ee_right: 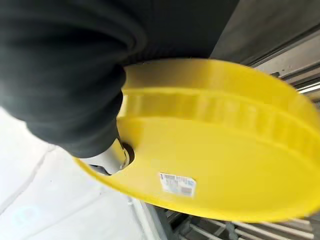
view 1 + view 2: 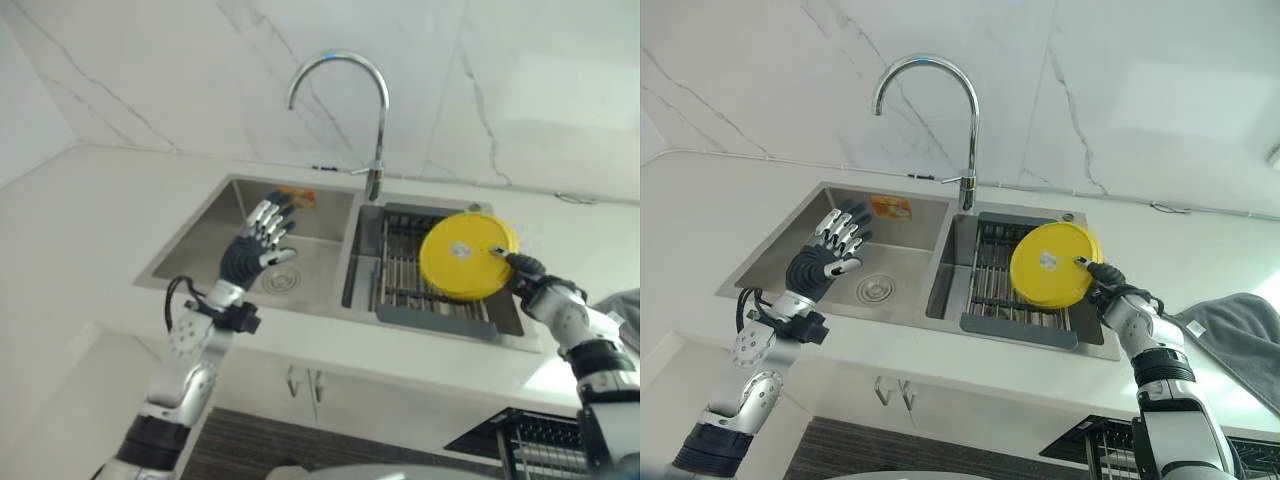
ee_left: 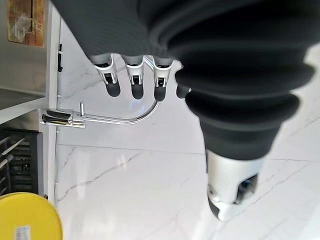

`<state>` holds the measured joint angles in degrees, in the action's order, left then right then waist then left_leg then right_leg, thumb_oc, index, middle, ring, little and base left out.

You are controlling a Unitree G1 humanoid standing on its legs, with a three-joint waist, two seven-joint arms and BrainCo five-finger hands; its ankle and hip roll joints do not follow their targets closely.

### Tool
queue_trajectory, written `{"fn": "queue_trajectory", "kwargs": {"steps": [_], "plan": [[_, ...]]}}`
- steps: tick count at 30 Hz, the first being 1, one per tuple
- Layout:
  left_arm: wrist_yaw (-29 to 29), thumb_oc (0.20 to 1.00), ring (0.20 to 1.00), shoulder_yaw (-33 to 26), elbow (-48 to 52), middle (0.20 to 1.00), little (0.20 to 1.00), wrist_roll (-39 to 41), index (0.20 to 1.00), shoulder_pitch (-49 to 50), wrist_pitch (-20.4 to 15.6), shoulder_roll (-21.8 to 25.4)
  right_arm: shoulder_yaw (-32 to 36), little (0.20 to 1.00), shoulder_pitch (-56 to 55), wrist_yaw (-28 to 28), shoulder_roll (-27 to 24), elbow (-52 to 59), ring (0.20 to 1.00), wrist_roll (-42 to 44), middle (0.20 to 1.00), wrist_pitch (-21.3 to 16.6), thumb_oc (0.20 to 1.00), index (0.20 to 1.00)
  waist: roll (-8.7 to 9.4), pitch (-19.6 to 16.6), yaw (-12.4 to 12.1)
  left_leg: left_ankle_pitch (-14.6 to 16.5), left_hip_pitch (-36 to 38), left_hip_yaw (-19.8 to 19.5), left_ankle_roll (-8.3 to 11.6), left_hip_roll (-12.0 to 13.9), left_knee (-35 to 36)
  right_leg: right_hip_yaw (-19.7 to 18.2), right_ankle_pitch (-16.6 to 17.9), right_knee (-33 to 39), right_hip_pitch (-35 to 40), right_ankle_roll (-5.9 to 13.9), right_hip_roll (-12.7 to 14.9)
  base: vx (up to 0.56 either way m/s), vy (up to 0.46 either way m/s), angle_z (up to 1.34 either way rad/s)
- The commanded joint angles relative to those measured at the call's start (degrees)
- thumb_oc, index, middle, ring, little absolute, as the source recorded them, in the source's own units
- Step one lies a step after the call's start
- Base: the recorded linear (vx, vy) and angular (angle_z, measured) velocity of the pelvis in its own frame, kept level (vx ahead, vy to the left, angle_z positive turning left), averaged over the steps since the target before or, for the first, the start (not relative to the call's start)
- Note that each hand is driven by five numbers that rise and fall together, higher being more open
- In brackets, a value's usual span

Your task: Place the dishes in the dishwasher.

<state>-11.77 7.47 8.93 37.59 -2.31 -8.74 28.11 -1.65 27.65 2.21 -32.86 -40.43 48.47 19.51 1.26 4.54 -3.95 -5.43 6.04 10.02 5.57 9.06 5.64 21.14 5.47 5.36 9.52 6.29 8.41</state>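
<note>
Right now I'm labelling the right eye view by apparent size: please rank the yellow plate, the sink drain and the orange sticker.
1. Yellow plate, pinched at its rim by the right hand, clearly largest.
2. Orange sticker on the left basin's back wall.
3. Sink drain.
The last two look close in size, so their order is unsure.

I see a double sink [image 2: 770, 262] set in the counter [image 2: 700, 215], tap [image 2: 930, 90] behind the divider. Left hand [image 2: 830, 250] hovers over the left basin, above the drain [image 2: 873, 290]. Rack [image 2: 990, 270] sits in the right basin; right hand [image 2: 1102, 275] holds a plate [image 2: 1050, 265] above it. Cloth [image 2: 1240, 335] lies on the counter at right.
</note>
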Motion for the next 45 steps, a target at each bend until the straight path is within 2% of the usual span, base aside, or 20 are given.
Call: {"fn": "queue_trajectory", "kwargs": {"steps": [1,8,14,18,21,25,27,29,30,31,32,33,34,35,36,37,40,41,42,45], "plan": [[0.5,1.0,1.0,2.8,1.6,1.0,1.0,2.3,1.0,-4.8,-2.0,1.6,0.7,0.2,9.5,1.7,-2.6,-0.6,0.2,4.0,0.2,-6.3,0.2,0.2,-0.27,0.5,-2.7,5.2,2.8,2.6,2.09,3.2,-0.6,2.1,-3.6,-0.4,0.5,3.03,3.7,0.0,0.0,0.0],[0.7,1.0,1.0,3.6,1.1,1.0,1.0,2.4,1.0,-4.5,-2.5,1.6,2.9,0.2,8.8,5.2,-0.5,-0.2,0.2,8.1,0.2,-10.7,0.2,0.2,-0.57,0.8,-2.7,5.4,2.9,2.6,1.89,3.2,-0.6,2.0,-3.6,-0.4,0.5,3.11,3.7,0.0,0.0,0.0],[0.2,1.0,1.0,3.2,1.8,1.0,1.0,2.6,1.0,-3.4,-3.0,1.7,5.1,0.2,6.0,3.9,2.2,4.8,0.2,14.6,0.2,-15.2,0.2,0.2,-0.73,0.9,-2.4,5.5,3.1,2.7,1.69,3.1,-0.6,1.9,-3.6,-0.4,0.4,2.94,3.6,0.0,-0.018,0.0],[-0.7,1.0,1.0,1.7,2.4,1.0,1.0,1.9,1.0,-2.0,-2.7,1.3,6.5,0.2,1.8,4.8,5.6,14.5,0.2,17.5,0.2,-18.0,0.2,0.2,-0.86,0.9,-1.6,5.6,3.5,3.1,1.56,3.6,-0.6,1.4,-3.8,-0.4,0.0,2.34,2.9,0.01,-0.121,-0.01],[-1.2,1.0,1.0,0.6,3.0,1.0,1.0,1.3,1.0,-0.6,-2.7,0.7,7.5,0.2,-1.6,3.8,7.6,21.4,0.2,19.8,0.2,-18.3,0.2,0.2,-0.93,0.9,-0.9,5.3,3.8,3.6,1.64,4.1,-0.6,0.7,-4.0,-0.4,-0.3,1.82,2.0,0.01,-0.191,-0.02],[-1.8,1.0,1.0,-1.8,4.0,1.0,1.0,1.1,1.0,3.0,-3.1,-0.3,8.3,0.2,-8.0,2.0,10.7,33.2,0.2,23.3,0.2,-18.3,0.2,0.2,-1.27,0.9,0.2,3.9,3.4,4.1,2.14,5.2,-0.6,-1.1,-4.4,-0.4,-1.1,0.74,0.2,0.01,-0.181,-0.06],[-3.9,1.0,1.0,-3.2,4.5,1.0,1.0,1.3,1.0,5.1,-4.7,-2.0,9.8,0.2,-13.2,-1.1,12.4,41.3,0.2,28.1,0.2,-19.0,0.2,0.2,-1.42,1.8,1.4,2.1,1.3,3.6,2.64,5.6,-0.6,-3.1,-4.6,-0.4,-1.8,0.1,-1.0,-0.12,-0.074,-0.03],[-4.3,1.0,1.0,-3.6,4.8,1.0,1.0,1.4,1.0,5.8,-6.5,-3.3,10.6,0.2,-14.5,-2.4,13.3,44.6,0.2,31.1,0.2,-19.2,0.2,0.2,-1.1,2.6,1.6,2.6,1.4,0.4,2.33,4.0,-1.5,-5.1,-4.7,-0.4,-2.6,-0.38,-1.3,-0.16,0.063,0.01],[-4.0,1.0,1.0,-3.8,4.9,1.0,1.0,1.4,1.0,6.2,-7.5,-3.7,10.6,0.2,-14.7,-2.7,13.2,45.4,0.2,32.4,0.2,-19.0,0.2,0.2,-0.77,3.0,1.6,4.1,0.8,-0.5,1.99,2.9,-4.4,-5.9,-4.5,-0.4,-2.9,-0.48,-1.0,-0.2,0.133,-0.19],[-3.1,1.0,1.0,-4.1,5.6,1.0,1.0,1.5,1.0,6.9,-8.7,-4.2,10.4,0.2,-15.3,-4.0,13.3,46.4,0.2,33.7,0.2,-18.8,0.2,0.2,-0.09,3.6,1.8,6.5,-1.2,-1.7,1.19,1.0,-11.4,-7.3,-4.2,-0.4,-3.5,-0.71,-0.5,-0.38,0.401,-0.44],[-2.6,1.0,1.0,-5.5,6.9,1.0,1.0,0.6,1.0,7.5,-10.8,-5.7,11.1,0.2,-17.9,-6.1,15.3,50.1,0.2,34.1,0.2,-17.9,0.2,0.2,1.16,4.4,2.2,9.4,-4.7,-6.9,-0.55,-2.9,-23.9,-10.0,-2.4,-0.4,-5.1,-1.12,0.3,-0.39,0.53,-1.03],[-2.6,1.0,1.0,-5.9,7.2,1.0,1.0,0.1,1.0,7.4,-11.7,-6.1,11.2,0.2,-18.7,-6.6,15.9,51.4,0.2,34.1,0.2,-17.7,0.2,0.2,1.24,4.6,2.5,11.8,-4.1,-8.7,-1.29,-4.7,-23.3,-10.8,-1.4,-0.4,-6.1,-0.7,0.5,-0.32,0.65,-1.3],[-2.9,1.0,1.0,-6.6,8.0,1.0,1.0,0.3,1.0,7.1,-11.9,-5.7,11.2,0.2,-19.3,-6.8,17.1,53.2,0.2,34.1,0.2,-17.3,0.2,0.2,0.94,4.9,3.7,15.6,-1.3,-7.3,-2.4,-5.7,-18.3,-11.7,0.7,-0.4,-8.1,0.95,1.7,-0.2,0.575,-1.23],[-4.3,1.0,1.0,-7.3,8.4,1.0,1.0,1.0,1.0,6.3,-11.6,-5.1,11.8,0.2,-19.9,-6.7,18.7,55.4,0.2,32.4,0.2,-17.5,0.2,0.2,0.67,5.4,4.9,15.9,1.5,-5.4,-3.45,-6.3,-14.1,-12.6,2.7,-1.2,-10.5,2.8,3.4,-0.18,0.554,-0.77],[-5.3,1.0,1.0,-7.5,8.8,1.0,1.0,1.1,1.0,5.8,-11.1,-4.8,12.2,0.2,-20.5,-6.6,18.9,56.6,0.2,31.4,0.2,-18.4,0.2,0.2,0.64,5.6,5.3,16.1,2.3,-5.2,-3.71,-6.8,-12.9,-13.0,3.7,-1.7,-11.4,3.59,4.5,-0.22,0.609,-0.48],[-6.3,1.0,1.0,-7.5,9.4,1.0,1.0,1.0,1.0,5.3,-10.3,-4.6,13.4,0.2,-21.8,-6.5,19.4,59.1,0.2,31.6,0.2,-17.9,0.2,0.2,0.85,6.0,5.9,17.1,2.6,-6.1,-4.11,-8.4,-12.1,-14.0,5.2,-2.7,-12.8,4.45,6.2,-0.14,0.46,-0.38],[-8.1,1.0,1.0,-7.7,10.9,1.0,1.0,0.9,1.0,5.8,-8.4,-4.6,14.8,0.2,-25.1,-7.4,19.6,62.4,0.2,32.7,0.2,-16.7,0.2,0.2,1.02,6.5,7.1,17.9,2.6,-6.9,-4.9,-11.0,-12.1,-16.1,7.6,-3.8,-14.9,4.5,7.7,-0.13,0.473,0.02],[-7.8,1.0,1.0,-7.6,11.5,1.0,1.0,0.8,1.0,6.2,-7.8,-4.4,14.9,0.2,-26.2,-7.2,19.2,63.4,0.2,33.2,0.2,-16.4,0.2,0.2,1.06,6.7,7.5,17.5,3.0,-6.8,-5.08,-11.6,-11.5,-15.7,8.5,-3.5,-15.4,4.7,7.3,-0.13,0.387,-0.16],[-8.0,1.0,1.0,-7.8,12.0,1.0,1.0,1.6,1.0,6.7,-7.0,-3.9,14.9,0.2,-27.1,-7.0,18.3,63.9,0.2,34.5,0.2,-16.6,0.2,0.2,0.58,7.0,7.4,16.7,3.9,-4.9,-5.35,-10.8,-9.5,-13.0,6.3,-6.2,-15.4,4.49,5.0,-0.15,0.343,-0.41],[-9.0,1.0,1.0,-7.6,12.5,1.0,1.0,2.0,1.0,6.8,-7.7,-2.5,16.0,0.2,-27.5,-6.1,15.5,64.4,0.2,36.6,0.2,-18.5,0.2,0.2,-0.08,6.7,7.8,13.2,3.7,-2.6,-6.19,-9.9,-5.0,-12.2,0.8,-12.9,-15.1,3.16,-0.5,-0.18,0.236,-0.55]]}}
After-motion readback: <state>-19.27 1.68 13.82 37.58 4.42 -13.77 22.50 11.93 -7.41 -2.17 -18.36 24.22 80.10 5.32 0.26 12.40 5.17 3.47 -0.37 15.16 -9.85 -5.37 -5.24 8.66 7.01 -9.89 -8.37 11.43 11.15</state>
